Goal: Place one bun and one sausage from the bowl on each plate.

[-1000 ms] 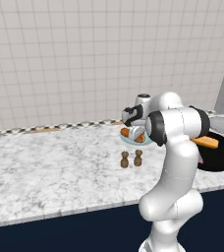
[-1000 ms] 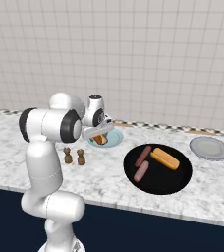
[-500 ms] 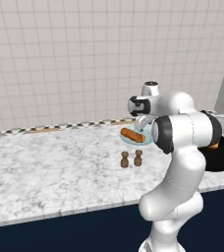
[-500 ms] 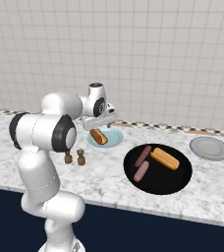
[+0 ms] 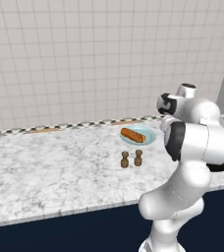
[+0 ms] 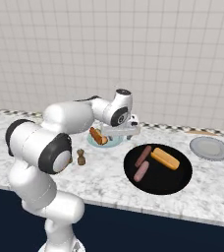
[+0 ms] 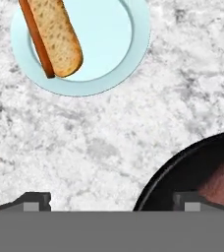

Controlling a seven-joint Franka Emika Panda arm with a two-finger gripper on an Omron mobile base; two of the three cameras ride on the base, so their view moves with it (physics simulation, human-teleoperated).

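Blue plate [image 7: 133, 44] served. Gripper [image 6: 129, 129] empty, jaws wide, between plate and bowl [image 6: 178, 182]. Next: centre over one sausage [image 6: 141, 171] in the bowl, align jaws across it, avoid the bun [image 6: 164, 158].

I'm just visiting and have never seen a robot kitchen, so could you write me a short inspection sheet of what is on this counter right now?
Surface: grey-white marble counter, dark blue front below.
Job's things: light blue round plate holds one orange-brown bun and one thin orange-brown sausage, side by side. Wide black bowl holds two more sausages and one bun. Grey round plate is bare.
Clutter: two small brown shakers in front of the blue plate.
Grippers: two-finger gripper open, holding nothing, above the counter between blue plate and bowl.
Cables: nothing seen.
Surroundings: pale tiled wall, checkered strip at its foot.
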